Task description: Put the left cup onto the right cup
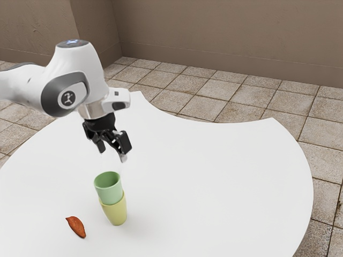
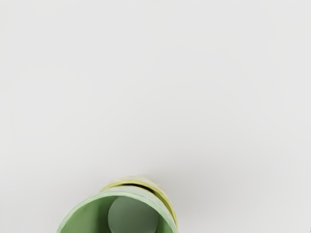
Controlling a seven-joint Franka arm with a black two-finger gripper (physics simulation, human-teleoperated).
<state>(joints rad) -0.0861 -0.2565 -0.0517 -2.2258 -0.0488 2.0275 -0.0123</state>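
A green cup (image 1: 109,188) sits nested upright inside a yellow-green cup (image 1: 114,211) on the white round table (image 1: 214,182). My gripper (image 1: 112,151) hangs above and slightly behind the stack, apart from it, fingers open with nothing between them. In the wrist view I look down into the green cup (image 2: 124,213), and the yellow-green cup's rim (image 2: 158,191) peeks out beside it.
A small orange-brown object (image 1: 76,226) lies on the table to the exterior view's left of the cups. The table's edge shows at the back and sides. Tiled floor and brown walls surround the table.
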